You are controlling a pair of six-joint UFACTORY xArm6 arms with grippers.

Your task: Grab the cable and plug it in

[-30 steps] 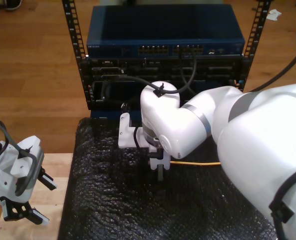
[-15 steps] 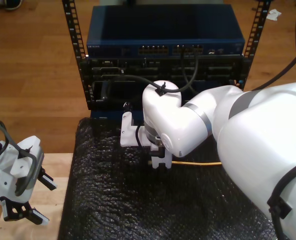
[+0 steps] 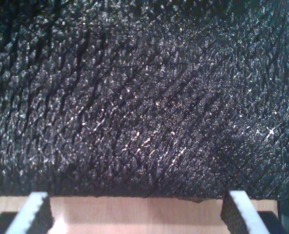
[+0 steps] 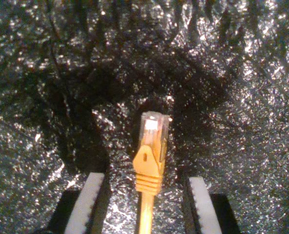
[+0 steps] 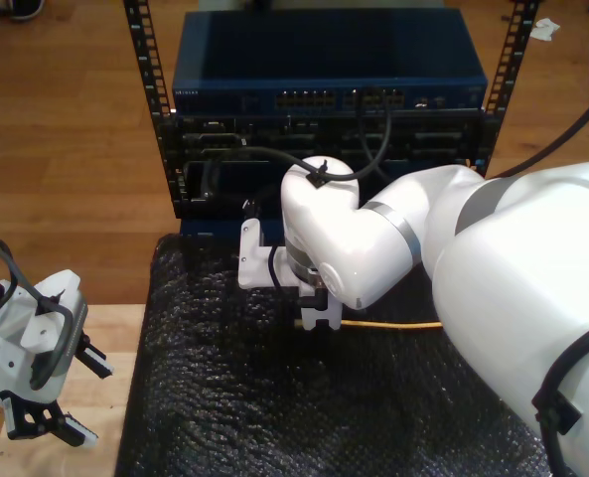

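yellow-orange cable lying flat on a black bubbly foam mat, its clear plug pointing away from the wrist camera and its ribbed boot just behind the plug. in the exterior view, a thin yellow run trailing across the mat toward that view's right, passing under a large white arm.

my second gripper poised low over the plug end, jaws spread to either side of the boot, white-edged pads close beside the cable but not visibly touching it. nothing clamped.

my first gripper jaws wide apart and empty, looking across the edge of the mat where it meets a pale wooden table. an idle gripper visible at the exterior view's lower left, over that wood.

blue network switch in a rack beyond the mat, rows of ports along its face, the arm's own black cable looping in front.

likely handling: very light, limp along its length, so the tail should drag and sag when lifted. plug of hard, smooth plastic, with a thin latch tab probably easy to bend or snap. best hold judged to be across the yellow boot, close behind the clear plug, squeezing its sides, keeping the tip stiff and aimed for a port. a grip further back would likely let the plug droop.
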